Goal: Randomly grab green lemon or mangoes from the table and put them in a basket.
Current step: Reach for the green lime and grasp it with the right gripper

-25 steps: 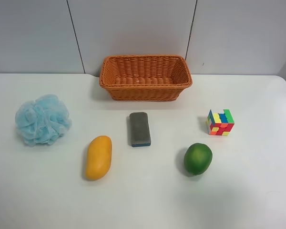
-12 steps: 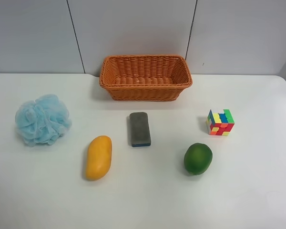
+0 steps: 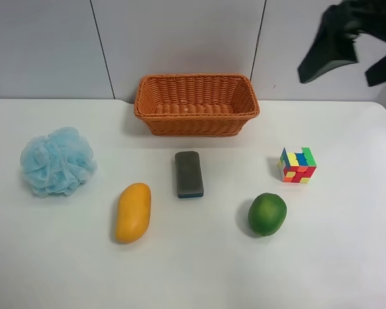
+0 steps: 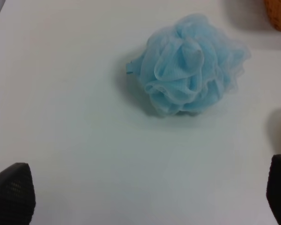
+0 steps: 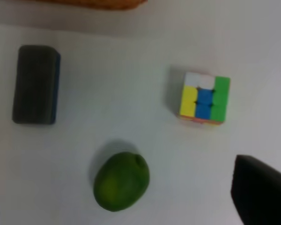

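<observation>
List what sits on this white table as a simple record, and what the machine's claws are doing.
Basket: rectangular woven orange-brown wicker basket, empty, near the wall
Fruit: elongated yellow-orange mango and round glossy green lemon, both on the white table, apart
Other items: fluffy light-blue mesh pouf, grey rectangular block with blue base, multicoloured puzzle cube
Left gripper: open, holding nothing, over table near the pouf
Right gripper: open, holding nothing, raised over lemon and cube
</observation>
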